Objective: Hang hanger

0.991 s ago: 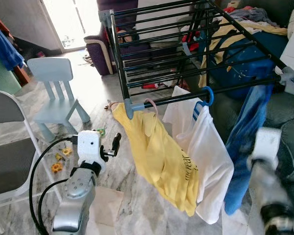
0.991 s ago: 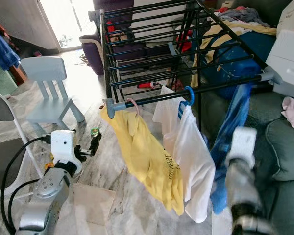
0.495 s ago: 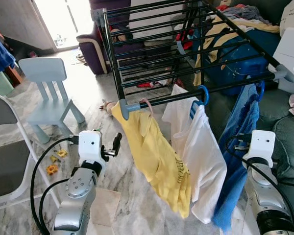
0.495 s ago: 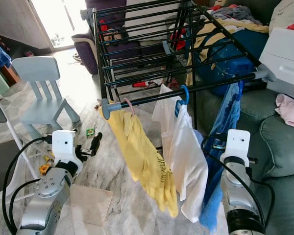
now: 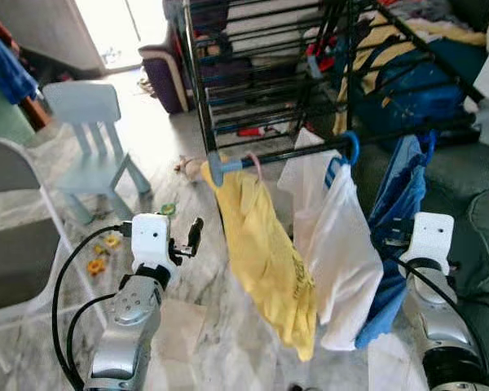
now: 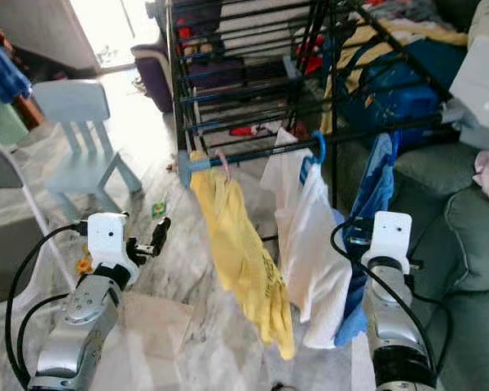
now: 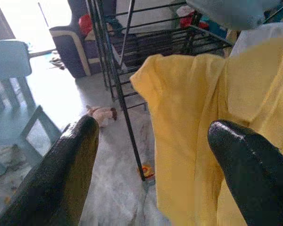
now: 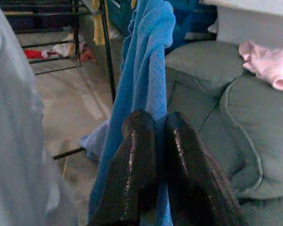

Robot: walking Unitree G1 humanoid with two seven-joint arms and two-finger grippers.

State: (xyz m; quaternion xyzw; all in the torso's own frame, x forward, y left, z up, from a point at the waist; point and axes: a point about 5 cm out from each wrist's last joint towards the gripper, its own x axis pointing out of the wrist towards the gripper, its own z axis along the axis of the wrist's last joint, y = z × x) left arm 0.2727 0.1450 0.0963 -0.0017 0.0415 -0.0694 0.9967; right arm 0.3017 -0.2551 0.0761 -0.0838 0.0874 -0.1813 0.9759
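1. The blue hanger [image 5: 350, 148] hooks over the front rail of the black drying rack [image 5: 269, 155] and carries a white shirt [image 5: 338, 248].
2. A pink hanger [image 5: 251, 167] hooks on the same rail just beside its left end and carries a yellow shirt [image 5: 265, 252], which touches the white shirt.
3. A blue garment [image 8: 146, 84] hangs from the rail to the right of the white shirt, down towards the floor.
4. The right gripper [image 8: 156, 141] is low beside this garment, well below the blue hanger; its two black fingers [image 8: 132, 160] are pressed together, with the blue cloth in the narrow gap between them.
5. The left gripper [image 7: 151, 150] is held up to the left of the yellow shirt, apart from it, with its fingers [image 7: 73, 160] spread wide and nothing between them.
6. A pale blue child's chair [image 5: 94, 134] stands on the marble floor [image 5: 187, 326] to the left, and a grey sofa [image 6: 464, 236] lies to the right with a pink cloth [image 8: 269, 63] on it.
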